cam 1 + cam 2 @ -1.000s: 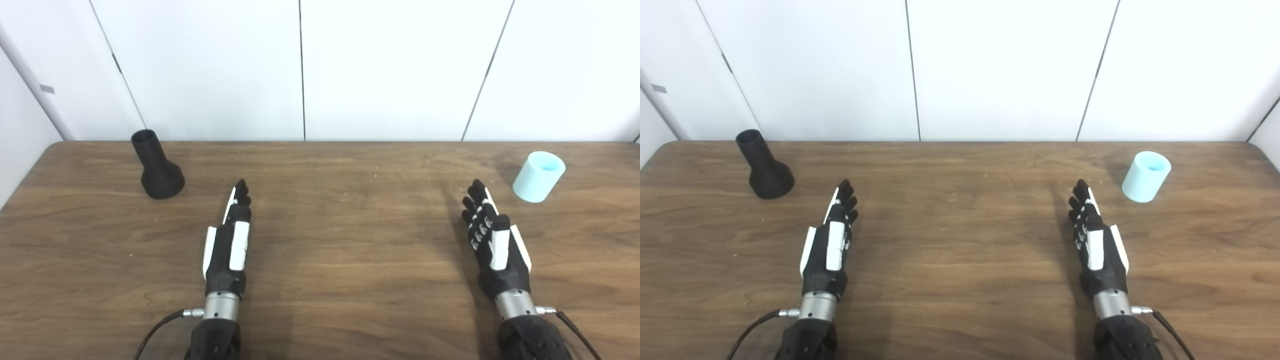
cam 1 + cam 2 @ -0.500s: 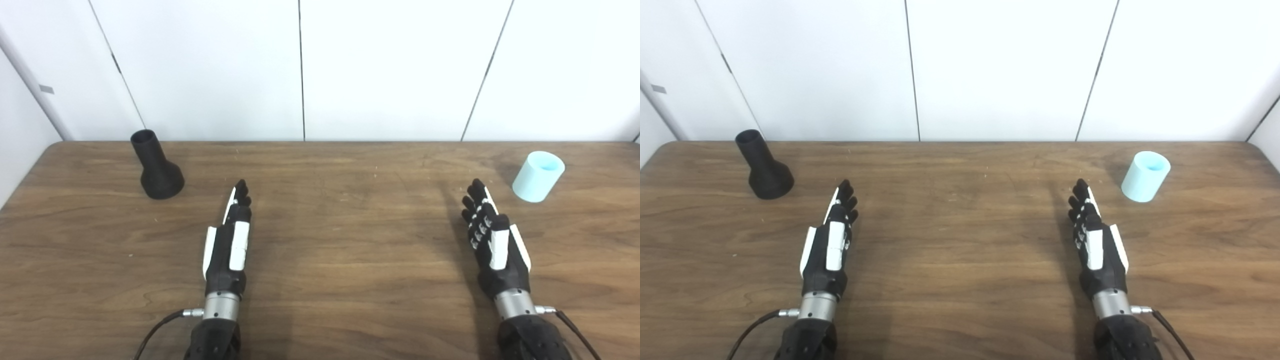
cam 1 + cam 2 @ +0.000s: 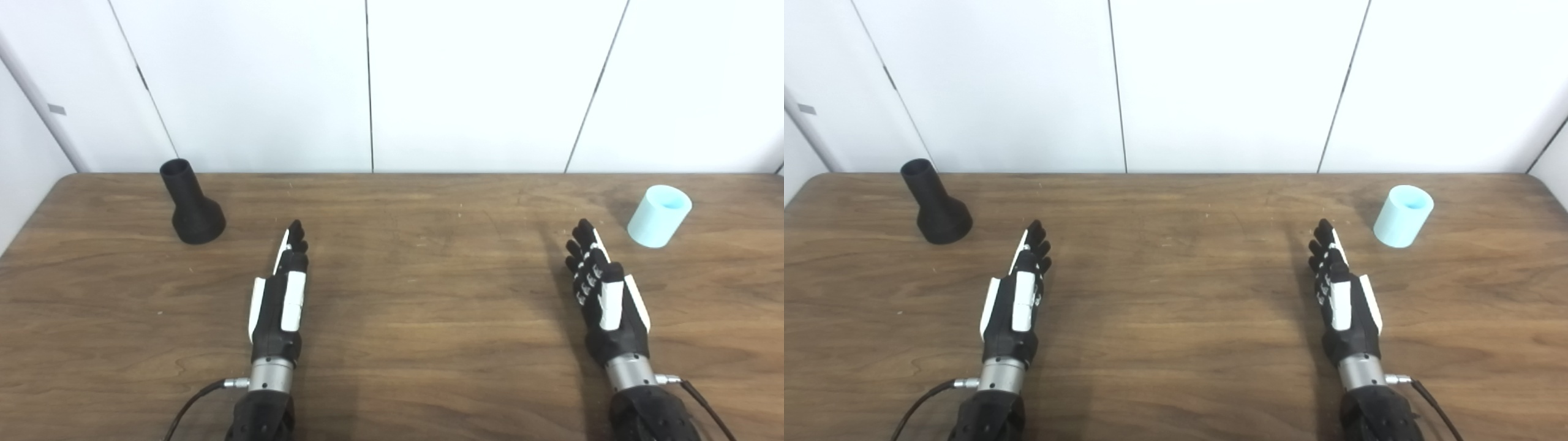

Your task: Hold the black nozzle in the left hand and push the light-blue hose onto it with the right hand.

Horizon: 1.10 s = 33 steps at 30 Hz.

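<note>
One black nozzle (image 3: 192,206), one light-blue hose (image 3: 659,216), two robot hands, one wooden worktop (image 3: 429,294). No brand, label or readable writing on anything I can see; only a small grey tag on the wall panel (image 3: 57,109) at far left, blank at this size

Nozzle stands upright on its wide base near the worktop's far-left corner, narrow open end up. Hose is a short tube piece standing on end near the far-right corner, open mouth up

My left robot hand (image 3: 280,294) lies over the worktop toward the near edge, left of centre, fingers straight and together, holding nothing, well apart from the nozzle. My right robot hand (image 3: 603,293) sits right of centre, fingers extended, empty, near the hose but not touching it
</note>
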Motion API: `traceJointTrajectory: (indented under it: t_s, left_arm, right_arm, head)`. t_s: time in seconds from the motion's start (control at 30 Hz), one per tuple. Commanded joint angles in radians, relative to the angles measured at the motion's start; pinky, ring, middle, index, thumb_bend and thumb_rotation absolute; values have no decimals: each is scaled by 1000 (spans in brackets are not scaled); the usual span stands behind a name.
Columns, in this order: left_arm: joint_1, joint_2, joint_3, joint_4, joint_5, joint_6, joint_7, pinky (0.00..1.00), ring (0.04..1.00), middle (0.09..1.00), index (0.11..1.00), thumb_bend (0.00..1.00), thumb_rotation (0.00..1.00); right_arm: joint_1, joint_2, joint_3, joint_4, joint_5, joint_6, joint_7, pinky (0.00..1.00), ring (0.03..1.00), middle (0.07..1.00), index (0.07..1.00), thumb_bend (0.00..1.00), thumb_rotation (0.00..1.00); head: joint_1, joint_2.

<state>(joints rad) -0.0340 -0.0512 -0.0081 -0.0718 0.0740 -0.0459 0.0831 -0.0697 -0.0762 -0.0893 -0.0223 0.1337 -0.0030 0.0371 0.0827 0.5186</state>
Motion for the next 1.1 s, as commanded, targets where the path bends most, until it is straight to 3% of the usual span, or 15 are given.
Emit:
traceJointTrajectory:
  t_s: [0.0, 0.17, 0.33, 0.63, 0.9, 1.07]
  left_arm:
    - [-4, 0, -3, 27, 10, -34, 4, 1000, 1000, 1000, 1000, 845, 1000]
    - [1, -17, -19, 60, 30, -69, 16, 1000, 1000, 1000, 1000, 853, 1000]
    - [-8, -21, -7, 80, 39, -94, 33, 1000, 1000, 1000, 1000, 808, 1000]
    - [-76, -43, 86, 199, 113, -251, 222, 1000, 1000, 1000, 1000, 817, 998]
    - [-83, -23, 94, 221, 128, -273, 240, 1000, 1000, 1000, 1000, 804, 989]
    - [-104, 6, 137, 240, 134, -277, 277, 1000, 1000, 1000, 1000, 810, 974]
  right_arm:
    - [14, 0, -3, 49, 8, -48, 13, 1000, 1000, 1000, 1000, 762, 1000]
    - [17, -20, -16, 92, 29, -85, 34, 1000, 1000, 1000, 1000, 781, 1000]
    - [11, -37, -32, 152, 54, -134, 62, 1000, 1000, 1000, 1000, 790, 1000]
    - [10, -54, -35, 188, 67, -170, 81, 1000, 1000, 1000, 1000, 782, 1000]
    - [7, -63, -39, 217, 86, -183, 99, 1000, 1000, 1000, 1000, 793, 1000]
    - [5, -64, -40, 223, 91, -184, 102, 1000, 1000, 1000, 1000, 802, 1000]
  head:
    - [19, -10]
    - [99, -56]
    - [131, -72]
    - [154, -100]
    - [169, -120]
    - [174, -124]
